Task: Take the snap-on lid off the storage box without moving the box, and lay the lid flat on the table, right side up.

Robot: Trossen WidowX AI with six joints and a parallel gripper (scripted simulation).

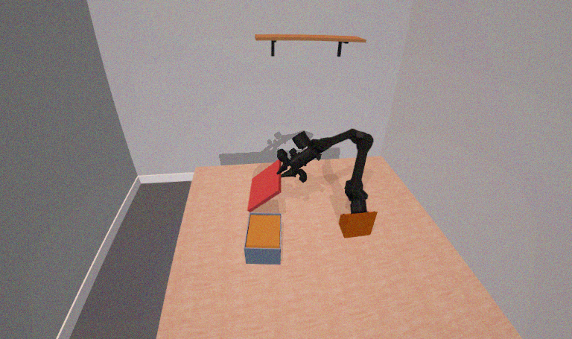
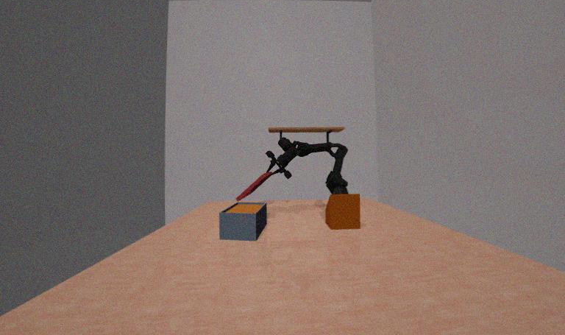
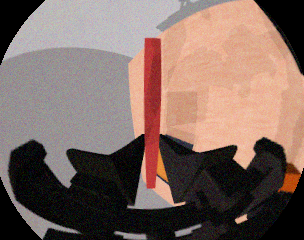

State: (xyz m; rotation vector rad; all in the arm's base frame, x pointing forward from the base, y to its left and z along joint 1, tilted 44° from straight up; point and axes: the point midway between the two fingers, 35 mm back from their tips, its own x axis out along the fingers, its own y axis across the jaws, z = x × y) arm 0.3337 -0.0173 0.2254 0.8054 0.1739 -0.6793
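1. We have the lid [image 1: 265,185] [image 2: 254,186] [image 3: 152,90] off the box [image 1: 262,255] [image 2: 237,226] [image 3: 181,142], at 12 o'clock from it in the top view. That placing seems meant to let us lower it without knocking the box.

2. Our jaws are clamped on the lid's edge, at about 2 o'clock on it from above. With a finger on either face, they pinch its thin side, probably because that edge is easy to reach from the arm [image 1: 359,167] [image 2: 316,147].

3. The lid hangs tilted above the table [image 1: 337,297] [image 2: 291,281] [image 3: 232,90], sloping down towards 7 o'clock from above (it follows the slant of our jaws). We judge the upward face to be its outside, so it shouldn't need flipping.

4. The box sits upright on the table, its orange filling [image 1: 263,231] [image 2: 243,207] [image 3: 162,167] showing. We'd leave it untouched, as the task wants it unmoved.

5. Next we'd lower and level the lid before parting the jaws. Letting go at this slant could make it slap down or slide towards the box.
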